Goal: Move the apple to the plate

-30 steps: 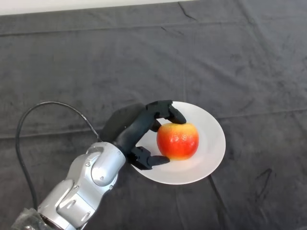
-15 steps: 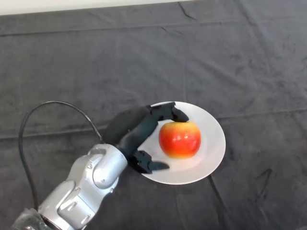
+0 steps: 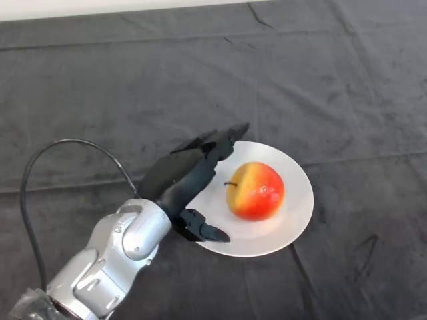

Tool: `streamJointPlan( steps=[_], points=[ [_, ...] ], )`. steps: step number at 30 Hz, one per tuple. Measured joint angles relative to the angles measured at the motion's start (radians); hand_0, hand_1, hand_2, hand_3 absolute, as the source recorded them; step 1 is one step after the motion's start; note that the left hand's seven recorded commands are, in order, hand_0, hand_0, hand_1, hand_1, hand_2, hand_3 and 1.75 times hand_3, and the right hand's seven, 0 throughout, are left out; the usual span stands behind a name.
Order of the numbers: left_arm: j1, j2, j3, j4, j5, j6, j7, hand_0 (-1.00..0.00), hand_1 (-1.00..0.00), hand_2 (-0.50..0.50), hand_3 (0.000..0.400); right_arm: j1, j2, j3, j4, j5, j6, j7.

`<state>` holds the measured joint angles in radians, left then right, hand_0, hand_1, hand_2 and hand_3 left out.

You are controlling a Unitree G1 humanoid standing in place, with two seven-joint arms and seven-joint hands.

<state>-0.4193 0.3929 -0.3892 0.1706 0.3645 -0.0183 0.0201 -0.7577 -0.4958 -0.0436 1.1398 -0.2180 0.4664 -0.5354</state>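
A red and yellow apple rests on the white plate, tipped so that its stem points left. My left hand hovers over the plate's left rim, just left of the apple and apart from it. Its fingers stretch straight toward the upper right and the thumb sticks out below, so the hand is open and holds nothing. The silver-grey arm comes in from the lower left.
A dark cloth with creases covers the whole table. A pale strip of table edge shows along the top left of the view.
The hand's fingers have uncurled from around the apple and let it go. The hand has pulled back a little to the left, and the apple has tipped over on the plate.
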Motion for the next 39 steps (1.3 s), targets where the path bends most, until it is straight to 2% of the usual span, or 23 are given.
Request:
streamJointPlan(
  steps=[5, 12, 27, 39],
  points=[
    [0.000, 0.011, 0.086, 0.000, -0.047, -0.036, 0.028, 0.00, 0.00, 0.00, 0.000, 0.000, 0.000, -0.0003, 0.000, 0.0000, 0.000, 0.0000],
    [0.004, 0.022, 0.220, 0.000, -0.147, -0.072, 0.048, 0.00, 0.00, 0.00, 0.000, 0.000, 0.000, -0.0003, -0.001, 0.0000, 0.000, 0.0002],
    [0.005, 0.042, 0.490, 0.000, -0.305, -0.080, 0.116, 0.00, 0.00, 0.00, 0.000, 0.000, 0.000, -0.0003, -0.001, -0.0001, 0.001, 0.0002],
    [0.012, 0.080, 0.716, 0.000, -0.419, -0.091, 0.122, 0.00, 0.00, 0.00, 0.000, 0.001, 0.001, -0.0002, -0.001, -0.0001, 0.002, 0.0004]
  ],
)
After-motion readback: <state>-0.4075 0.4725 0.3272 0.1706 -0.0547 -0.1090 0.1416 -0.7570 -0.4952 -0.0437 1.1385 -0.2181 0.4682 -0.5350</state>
